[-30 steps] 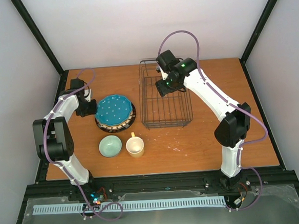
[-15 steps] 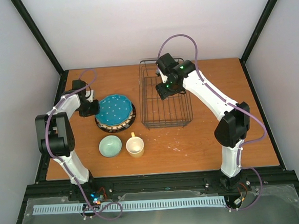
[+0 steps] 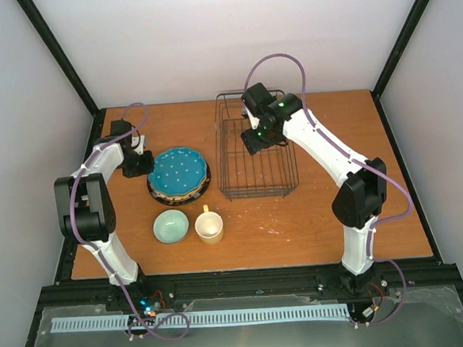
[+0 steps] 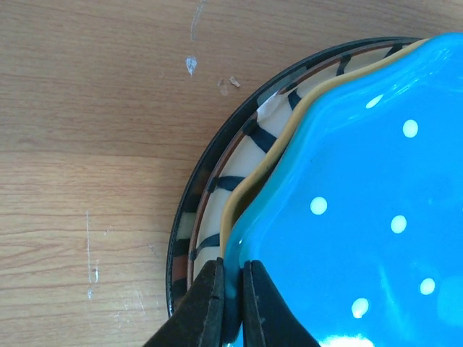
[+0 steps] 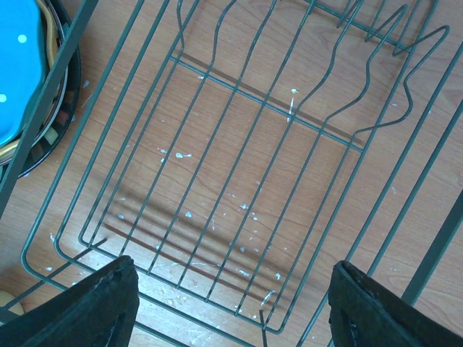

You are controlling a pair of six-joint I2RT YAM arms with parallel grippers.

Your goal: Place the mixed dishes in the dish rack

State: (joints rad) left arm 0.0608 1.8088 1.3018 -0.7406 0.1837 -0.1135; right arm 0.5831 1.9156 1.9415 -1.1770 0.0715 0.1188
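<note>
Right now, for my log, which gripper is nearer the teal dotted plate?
Left. The left gripper grips the rim of the teal dotted plate; the right gripper hangs open above the dish rack.

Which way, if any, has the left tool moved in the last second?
Yes, slightly: the left tool edged right toward the plate stack and is shut on the rim of the teal plate.

On worktop (image 3: 322,215): plate stack (image 3: 178,175) left, dish rack (image 3: 261,192) right.
In front of the stack, bowl (image 3: 171,226) and mug (image 3: 210,227) side by side (mug on the right).
</note>
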